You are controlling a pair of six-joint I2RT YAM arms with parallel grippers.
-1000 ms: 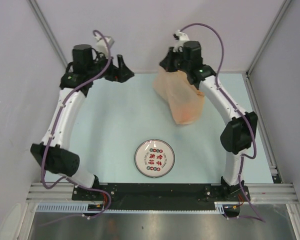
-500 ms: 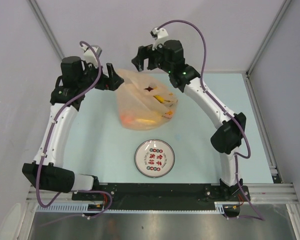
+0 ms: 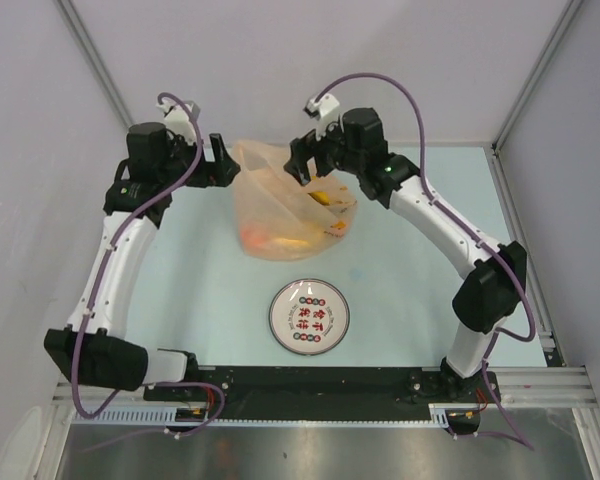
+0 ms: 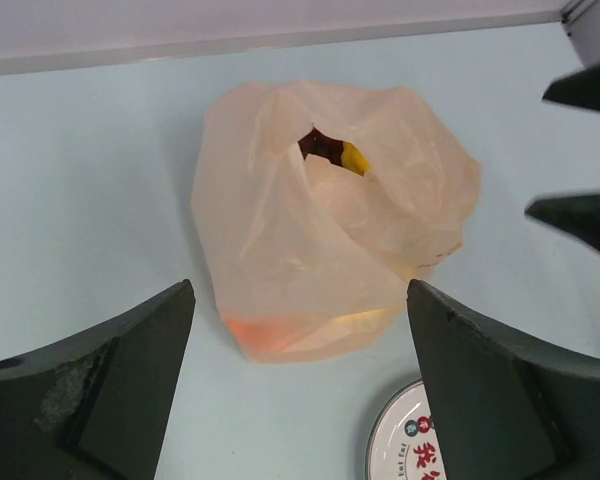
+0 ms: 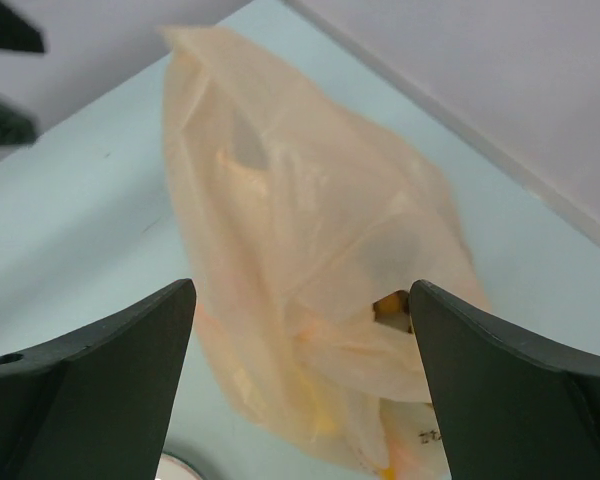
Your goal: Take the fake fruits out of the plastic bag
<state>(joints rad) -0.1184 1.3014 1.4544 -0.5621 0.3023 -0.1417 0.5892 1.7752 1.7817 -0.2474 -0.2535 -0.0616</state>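
- While the fruits (image 3: 325, 197) all sit inside the bag (image 3: 280, 215), the step in hand is the approach; none is out yet.
- Left tool (image 3: 220, 160): spread, empty, just beside the bag.
- Right tool (image 3: 305, 160): spread, empty, above the bag's far edge.
- Bag: on the counter (image 3: 210, 260), between both tools.
- Next move, judged: pinch the thin film beside the mouth and lift it open.
- Writing: the plate (image 3: 309, 316) carries red and green characters, too small to read.
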